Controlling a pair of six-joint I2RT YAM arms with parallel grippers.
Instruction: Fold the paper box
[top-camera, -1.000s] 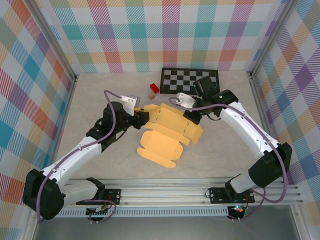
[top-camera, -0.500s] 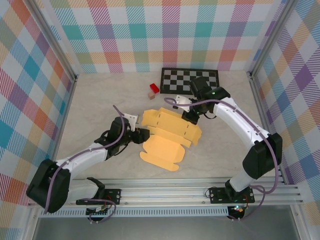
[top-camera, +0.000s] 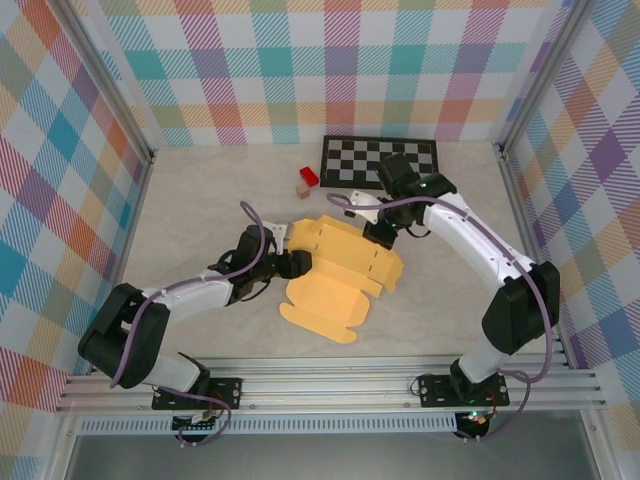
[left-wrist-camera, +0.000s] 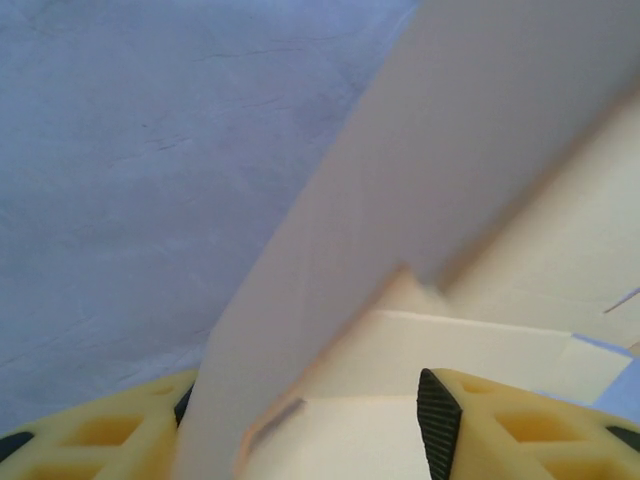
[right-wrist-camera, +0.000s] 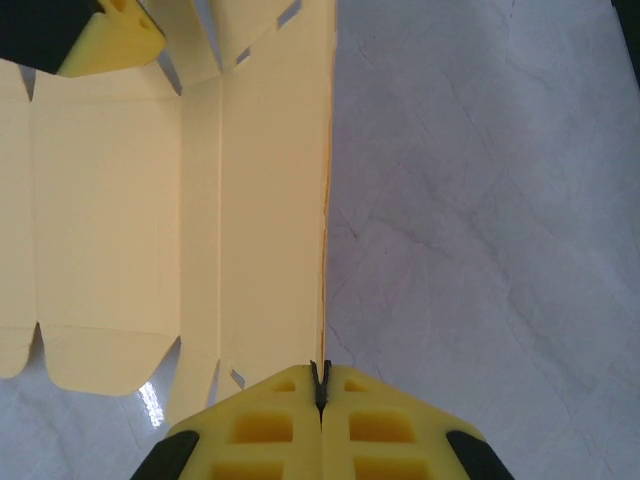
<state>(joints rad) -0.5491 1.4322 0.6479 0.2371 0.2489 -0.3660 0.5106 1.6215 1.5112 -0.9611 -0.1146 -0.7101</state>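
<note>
The right claw (right-wrist-camera: 320, 385) is pressed together on the thin edge of the box (right-wrist-camera: 250, 200), the card running straight into the seam between its fingertips. In the top view this claw (top-camera: 378, 232) sits at the box's (top-camera: 325, 295) far right side, near its upper edge. The left claw (left-wrist-camera: 310, 420) is spread, one finger (left-wrist-camera: 440, 420) clear of a raised flap (left-wrist-camera: 450, 150) that stands between the two; the other finger sits right against it. From above, the left claw (top-camera: 293, 264) is at the box's left side, the arm lying low along the counter (top-camera: 200, 200). The box lies mid-counter, mostly opened out, its panels and tabs spread between the two claws. Beyond it, well apart, a red block (top-camera: 309, 176) and a tan block (top-camera: 302, 189) sit touching, just left of a checkered mat (top-camera: 378, 160) at the back wall
</note>
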